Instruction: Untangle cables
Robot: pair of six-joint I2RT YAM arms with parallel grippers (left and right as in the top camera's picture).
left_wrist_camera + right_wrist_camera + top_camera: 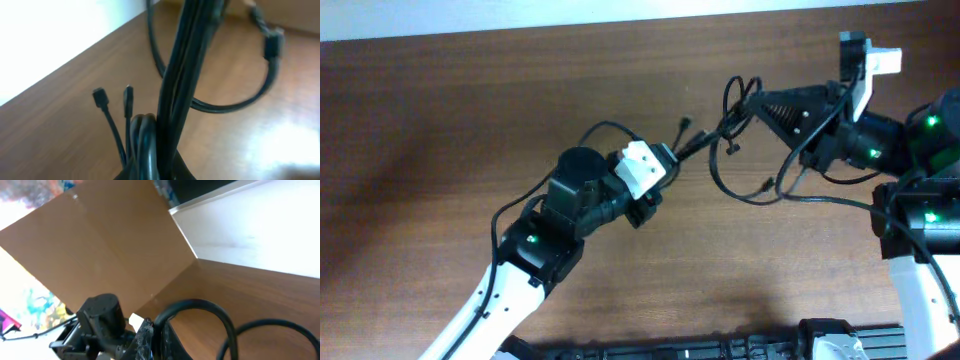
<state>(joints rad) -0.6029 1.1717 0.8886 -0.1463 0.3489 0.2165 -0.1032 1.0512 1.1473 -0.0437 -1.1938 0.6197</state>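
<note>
The cables (745,165) are thin black cords stretched between my two grippers above the brown table, with loops hanging down and small plugs sticking out. My left gripper (672,156) is shut on one end of the bundle; in the left wrist view the cords (175,100) rise from the jaws (157,172), with two plug ends (100,96) beside them. My right gripper (752,103) is shut on the other end; in the right wrist view a cable loop (210,310) arches out of the jaws (159,340).
The brown wooden table (470,120) runs under both arms. A cardboard wall (100,250) stands behind the table in the right wrist view. A black rail (720,348) lies along the front edge.
</note>
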